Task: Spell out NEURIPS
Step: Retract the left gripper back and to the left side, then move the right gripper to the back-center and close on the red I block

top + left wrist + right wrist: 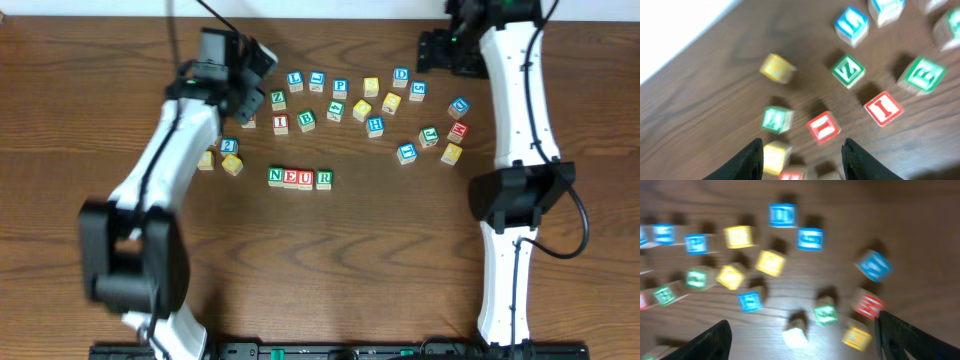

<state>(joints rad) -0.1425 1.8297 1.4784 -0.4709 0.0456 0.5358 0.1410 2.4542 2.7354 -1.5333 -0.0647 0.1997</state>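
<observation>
Left gripper (pixel 802 152) jaws apart, empty; red I cube (pixel 883 108) ahead, beside green Z cube (pixel 848 70). Right gripper (pixel 801 330) spread wide, empty. N-E-U-R row (pixel 299 179) set, R slightly apart.

1. Left arm (pixel 165 160): white shells, black joint housings, thin black cable along it.
2. Right arm (pixel 520 100): same colours, looping black cable, small green light.
3. Left end effector (pixel 802 150) and right end effector (pixel 805 335): black fingers.

Your ref is the NEUR row (pixel 299 178): I cube (pixel 281 124) & B cube (pixel 306 120) sit side by side close behind it, Z cube (pixel 277 100) further back, P cube (pixel 340 88) back-right.
</observation>
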